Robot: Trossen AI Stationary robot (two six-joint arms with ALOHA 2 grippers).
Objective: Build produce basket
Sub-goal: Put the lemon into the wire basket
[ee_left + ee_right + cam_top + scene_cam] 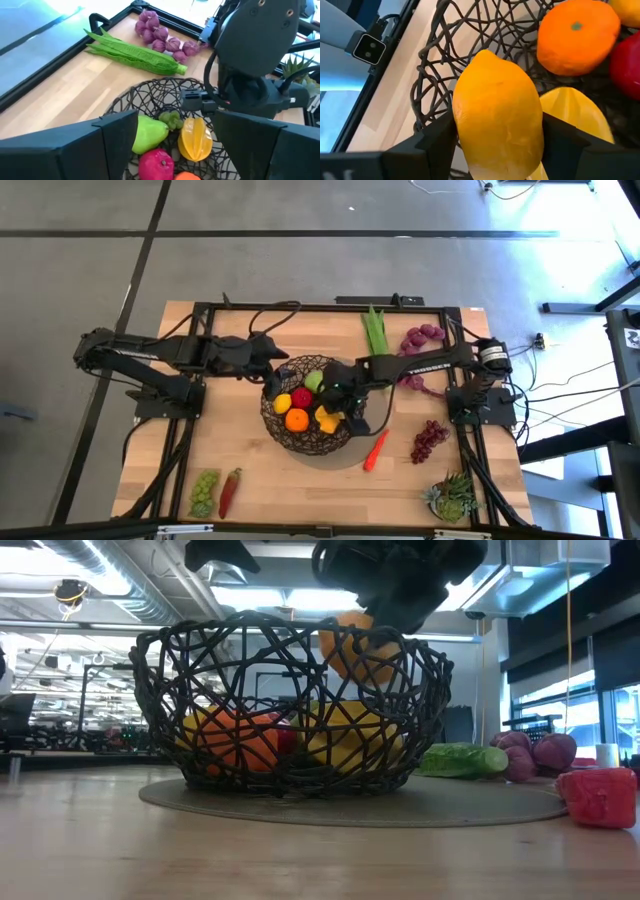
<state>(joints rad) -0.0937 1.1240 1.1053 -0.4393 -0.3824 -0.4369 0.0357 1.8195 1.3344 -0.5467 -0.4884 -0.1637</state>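
- Right gripper sits over the right half of the basket, its 2 fingers pressed on either side of a fat yellow-orange lemon — firmly held above the fruit pile.
- From table level the lemon hangs just inside the rim, clear of the fruit below.
- Inside the bowl: an orange, a red fruit, a green pear and a yellow star-shaped fruit.
- Left gripper hovers at the basket's far-left rim, fingers parted, holding nothing.
- Outside: carrot just beside the basket, purple grapes to its right, leafy stalk at the far edge, green grapes and red chilli near the front-left corner.
- Succulent sits at the front-right.
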